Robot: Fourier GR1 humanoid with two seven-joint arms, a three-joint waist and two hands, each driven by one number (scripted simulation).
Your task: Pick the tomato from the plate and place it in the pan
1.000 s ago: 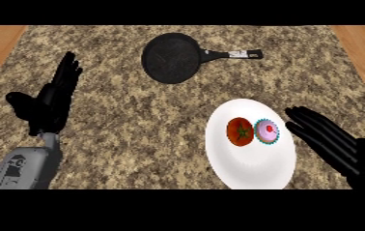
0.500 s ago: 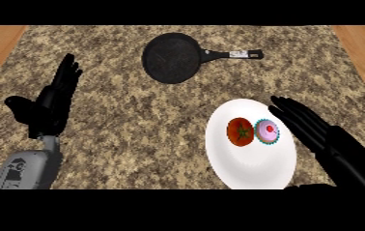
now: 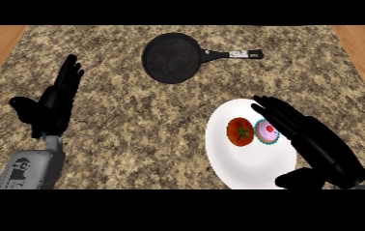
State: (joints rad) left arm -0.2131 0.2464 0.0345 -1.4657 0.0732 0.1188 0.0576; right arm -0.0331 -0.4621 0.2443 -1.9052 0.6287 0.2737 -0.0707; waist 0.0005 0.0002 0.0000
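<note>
The tomato (image 3: 240, 131) sits on the plate (image 3: 246, 171), with a cupcake (image 3: 268, 131) just beside it at 3 o'clock. The right hand (image 3: 314, 145), fingers straight, overhangs that cupcake and may catch it instead. The pan (image 3: 171, 57) lies at 11 o'clock, and the left hand (image 3: 53, 107) rests open at 9.

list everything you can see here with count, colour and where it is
pan: one, black, far middle of the counter, handle pointing right
plate: one, white, near right
tomato: one, red, on the plate
cupcake: one, pink with teal rim, on the plate, right of the tomato
counter: one, speckled brown
left hand: one, black, open, fingers up, resting at left
right hand: one, black, open, over the plate's right side
</note>
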